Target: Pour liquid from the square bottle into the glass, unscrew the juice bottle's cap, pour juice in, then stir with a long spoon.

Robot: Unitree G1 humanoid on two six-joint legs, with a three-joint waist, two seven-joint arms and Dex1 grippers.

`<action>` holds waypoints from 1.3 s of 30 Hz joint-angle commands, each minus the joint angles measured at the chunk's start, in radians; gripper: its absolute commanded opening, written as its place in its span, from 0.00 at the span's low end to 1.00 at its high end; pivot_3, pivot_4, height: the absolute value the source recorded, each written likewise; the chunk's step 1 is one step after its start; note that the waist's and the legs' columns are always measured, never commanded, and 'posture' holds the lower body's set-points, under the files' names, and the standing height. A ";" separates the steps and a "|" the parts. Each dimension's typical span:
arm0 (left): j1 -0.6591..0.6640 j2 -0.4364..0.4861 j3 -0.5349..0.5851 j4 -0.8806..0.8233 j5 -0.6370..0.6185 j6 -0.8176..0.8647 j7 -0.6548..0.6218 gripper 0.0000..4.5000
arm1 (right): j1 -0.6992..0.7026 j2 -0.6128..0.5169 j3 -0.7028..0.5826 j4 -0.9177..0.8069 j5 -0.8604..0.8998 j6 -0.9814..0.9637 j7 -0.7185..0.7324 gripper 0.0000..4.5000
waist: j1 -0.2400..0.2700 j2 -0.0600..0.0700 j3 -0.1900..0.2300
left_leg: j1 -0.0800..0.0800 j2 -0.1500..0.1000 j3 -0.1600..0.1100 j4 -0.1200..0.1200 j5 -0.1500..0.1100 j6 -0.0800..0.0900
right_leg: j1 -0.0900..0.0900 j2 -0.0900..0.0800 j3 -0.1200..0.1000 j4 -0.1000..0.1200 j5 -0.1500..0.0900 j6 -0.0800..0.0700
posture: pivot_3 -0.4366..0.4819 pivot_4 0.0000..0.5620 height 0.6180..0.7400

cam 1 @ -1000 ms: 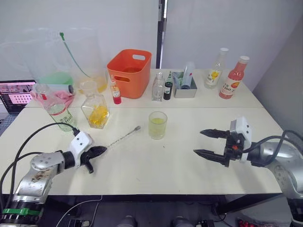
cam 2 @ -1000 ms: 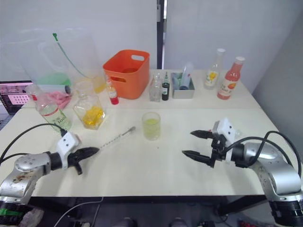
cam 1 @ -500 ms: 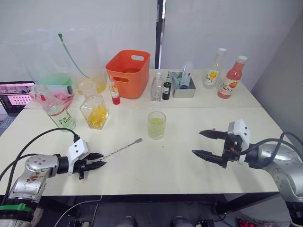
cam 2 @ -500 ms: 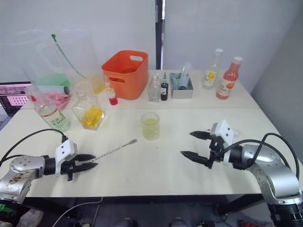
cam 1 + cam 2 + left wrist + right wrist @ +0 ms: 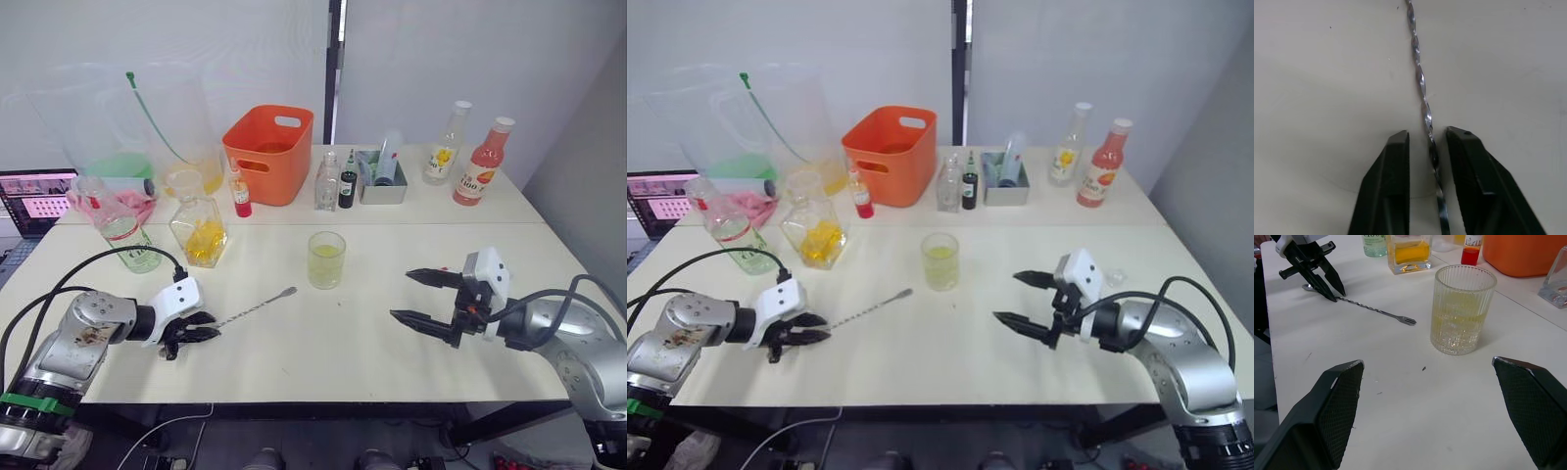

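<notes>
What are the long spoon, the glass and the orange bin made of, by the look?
Long spoon: metal, likely polished steel; the twisted stem throws bright mirror glints between the left pincer fingers.
Glass: clear ribbed glass or hard plastic; vertical flutes, yellowish liquid visible through the wall.
Orange bin: moulded plastic, probably; uniform matte colour, rounded corners, cut-out handle.

Bright, even light; soft shadows

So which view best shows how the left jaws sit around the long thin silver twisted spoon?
The left wrist view: the long thin silver twisted spoon runs between the open jaws. The eye views show it lying on the table; the right wrist view shows its forked end.
</notes>
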 commanded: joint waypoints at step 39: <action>-0.214 -0.328 0.096 -0.429 -0.376 0.246 0.353 0.01 | -0.418 0.524 -0.182 0.079 0.778 0.515 -0.882 1.00 | 0.001 -0.005 0.002 | -0.011 -0.002 -0.003 0.001 0.000 0.000 | -0.013 0.000 0.001 0.007 0.001 -0.001 | 0.48 0.27 1.00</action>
